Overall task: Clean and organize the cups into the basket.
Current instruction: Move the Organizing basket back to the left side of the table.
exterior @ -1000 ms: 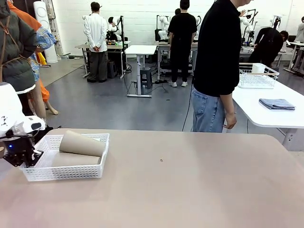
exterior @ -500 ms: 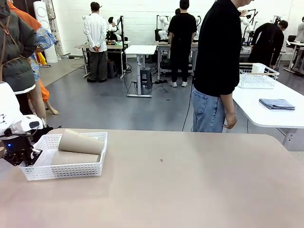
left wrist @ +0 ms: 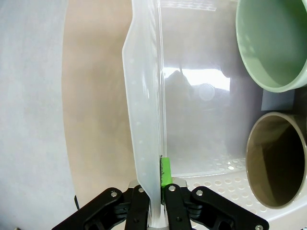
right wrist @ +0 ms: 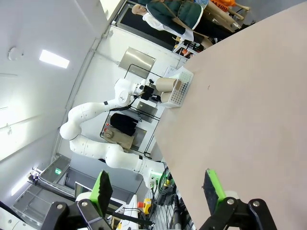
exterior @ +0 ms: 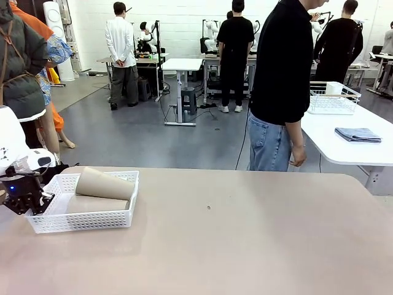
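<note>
Presently the basket (exterior: 86,212) sits on the table (exterior: 245,233) at its left end, w/ tan-brown cups lying on their sides inside: one tan cup (exterior: 104,184) stacked atop another tan cup (exterior: 95,204). Left gripper (exterior: 23,198) is clamped on the basket's left wall. In left wrist view the jaws pinch that thin white wall (left wrist: 144,120), green pad (left wrist: 166,172) pressed to its inner face. Inside the basket, just beyond the wall, a mint green cup (left wrist: 273,43) and a tan cup mouth (left wrist: 278,160) face the camera. Right gripper (right wrist: 156,187) hangs well apart from the basket, fingers spread wide, holding nothing.
</note>
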